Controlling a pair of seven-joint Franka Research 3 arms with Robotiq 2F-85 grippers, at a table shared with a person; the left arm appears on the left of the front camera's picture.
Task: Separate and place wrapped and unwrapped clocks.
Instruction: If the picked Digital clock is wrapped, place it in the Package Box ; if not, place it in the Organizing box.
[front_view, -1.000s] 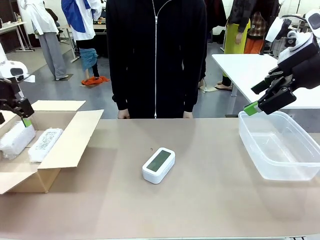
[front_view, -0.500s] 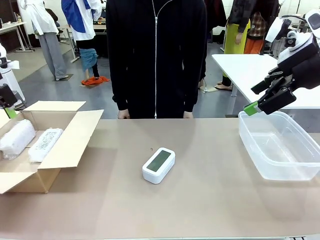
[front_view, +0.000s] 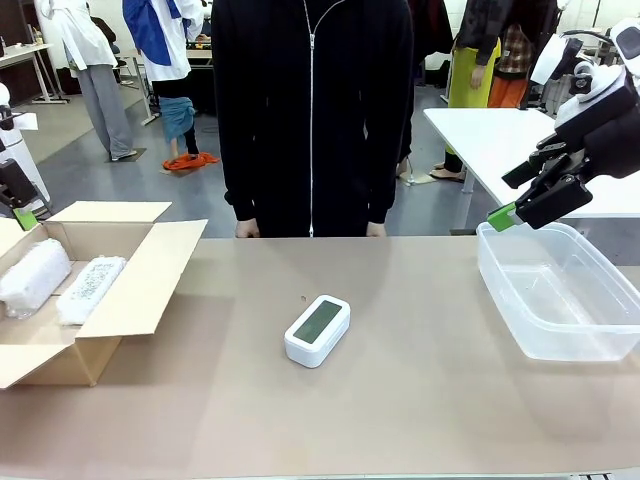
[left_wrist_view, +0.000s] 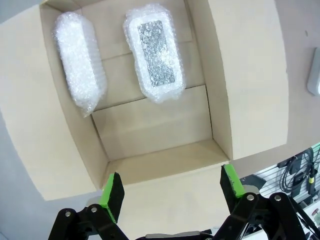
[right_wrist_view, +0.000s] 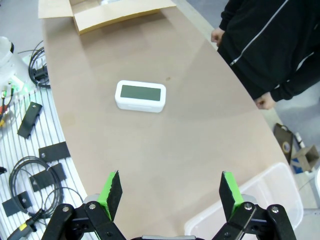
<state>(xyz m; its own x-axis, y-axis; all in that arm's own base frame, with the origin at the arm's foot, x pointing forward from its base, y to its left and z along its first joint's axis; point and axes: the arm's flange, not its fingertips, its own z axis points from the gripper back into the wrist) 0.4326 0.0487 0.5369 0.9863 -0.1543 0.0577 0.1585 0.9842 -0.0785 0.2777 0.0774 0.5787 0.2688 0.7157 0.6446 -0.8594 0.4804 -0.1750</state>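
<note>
Two wrapped clocks (front_view: 33, 277) (front_view: 92, 288) lie side by side in the open cardboard box (front_view: 140, 285) at the table's left. From above, one wrapped clock (left_wrist_view: 80, 62) is plain bubble wrap and the other (left_wrist_view: 156, 52) shows a dark grey patch. The unwrapped clock (front_view: 318, 330) (right_wrist_view: 140, 96), white with a grey-green screen, lies bare mid-table. My left gripper (front_view: 22, 205) (left_wrist_view: 170, 185) hangs open and empty high over the box's near edge. My right gripper (front_view: 512, 195) (right_wrist_view: 170, 190) is open and empty above the far-left corner of the clear tub.
A clear plastic tub (front_view: 520, 335) (right_wrist_view: 272, 182) stands at the table's right, nothing in it. A person in a black zip jacket (front_view: 312, 110) stands at the far edge, hands (front_view: 247, 229) at the table rim. Bare tabletop surrounds the white clock.
My left gripper has drawn up and back to the left, away from the box, and now shows at the picture's edge. The right arm and the clocks have not moved.
</note>
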